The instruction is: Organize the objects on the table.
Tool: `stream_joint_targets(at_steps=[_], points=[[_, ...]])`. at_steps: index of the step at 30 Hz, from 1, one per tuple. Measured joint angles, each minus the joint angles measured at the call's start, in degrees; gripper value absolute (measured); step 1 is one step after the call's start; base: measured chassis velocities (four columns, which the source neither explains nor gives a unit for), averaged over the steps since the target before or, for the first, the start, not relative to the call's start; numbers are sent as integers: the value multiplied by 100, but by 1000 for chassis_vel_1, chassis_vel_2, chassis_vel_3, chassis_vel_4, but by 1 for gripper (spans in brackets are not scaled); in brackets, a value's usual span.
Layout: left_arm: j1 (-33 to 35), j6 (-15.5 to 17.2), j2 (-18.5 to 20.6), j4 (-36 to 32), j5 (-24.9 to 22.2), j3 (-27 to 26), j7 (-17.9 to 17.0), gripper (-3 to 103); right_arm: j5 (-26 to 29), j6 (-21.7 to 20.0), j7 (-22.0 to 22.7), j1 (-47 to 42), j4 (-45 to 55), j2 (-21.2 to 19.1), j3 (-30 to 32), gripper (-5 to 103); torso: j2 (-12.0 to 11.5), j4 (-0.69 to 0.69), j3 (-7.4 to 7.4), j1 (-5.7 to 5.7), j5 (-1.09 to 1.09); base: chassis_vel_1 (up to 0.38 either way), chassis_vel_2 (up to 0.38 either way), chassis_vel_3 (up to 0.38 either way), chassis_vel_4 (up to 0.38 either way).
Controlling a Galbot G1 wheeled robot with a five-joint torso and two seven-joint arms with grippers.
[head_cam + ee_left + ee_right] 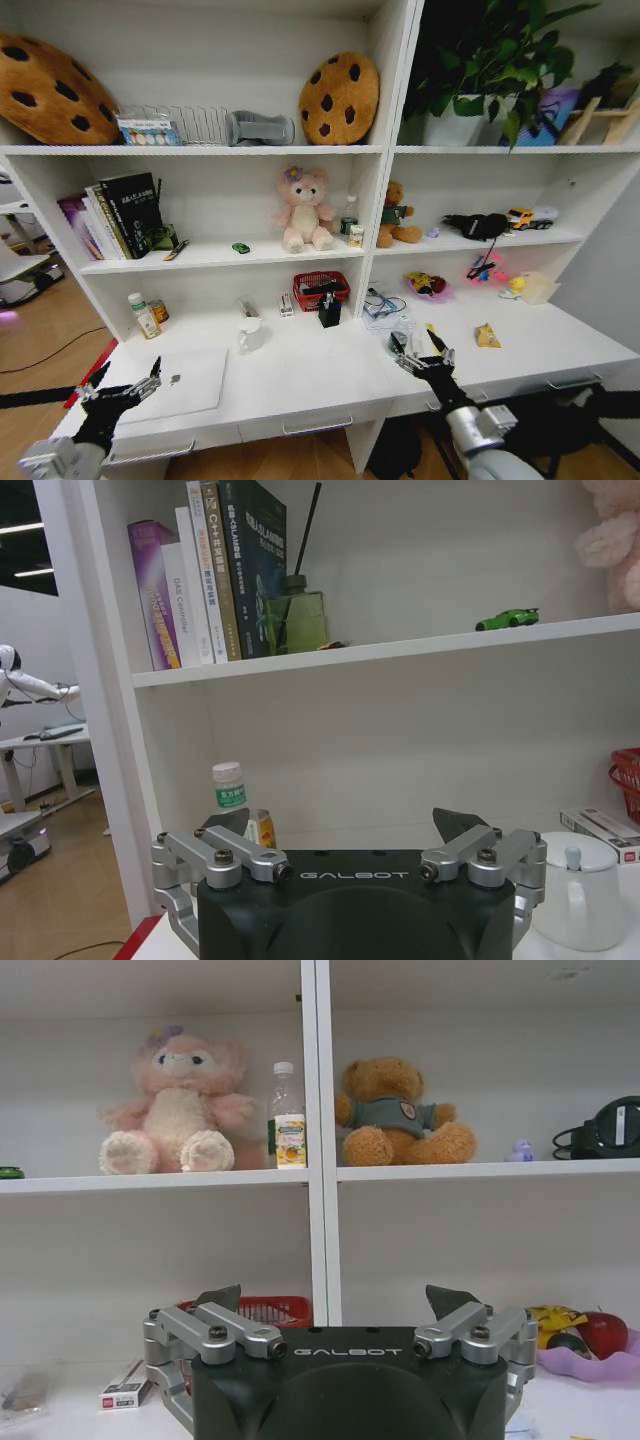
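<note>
Over the long white table (330,385), in the head view, both arms reach forward from the near edge. The left gripper (124,385) hovers at the table's left end with its fingers spread apart, just beside the closed silver laptop (190,383) that lies flat on the top. The right gripper (425,352) hangs over the middle-right part, fingers also spread and holding nothing, close to a clear container (383,309) with cables. Farther back on the table stand a white-capped bottle (140,312), a white mug (250,333), a red basket (321,289) and a black pen holder (329,313). On the shelf above, a tiny green toy car (241,248) sits between a row of books (115,215) and a pink plush toy (302,210), with a brown teddy bear (397,215) in the next bay.

From the left wrist view, the left gripper (350,830) shows wide open, its dark pads well apart. Beyond it the white-capped bottle (229,786) stands against the back wall, the white mug (578,890) sits off to one side, and the toy car (508,618) rests on the shelf edge, apart from the books (205,575) and a green glass diffuser (296,618) with sticks.

In the right wrist view, the right gripper (340,1305) is likewise open and empty. Behind it are the red basket (258,1310), the pink plush toy (175,1100), a clear drink bottle (287,1115) by the shelf divider, the teddy bear (400,1115), and a purple tray (590,1362) with toy fruit.
</note>
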Motion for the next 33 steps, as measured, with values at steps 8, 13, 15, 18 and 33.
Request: stream_joint_targets(at_steps=[8,13,15,18,33], points=[[0,0,0,0,0,0,0,100,-4,-12,45,-2,1,28,-19,100,0,2,0,0,-1,0,0,0,0],[0,0,0,0,0,0,0,100,-4,-12,45,-1,-2,28,-19,100,0,2,0,0,0,0,0,0,0],[0,0,0,0,0,0,0,100,-4,-11,44,-2,-5,28,-19,100,0,1,0,0,-1,0,0,0,0],[0,0,0,0,0,0,0,100,-5,-10,43,-1,-7,29,-19,100,0,2,0,0,-1,0,0,0,0],[0,0,0,0,0,0,0,100,-2,-2,37,0,-16,27,-13,100,0,-1,0,0,0,-133,-132,131,139]])
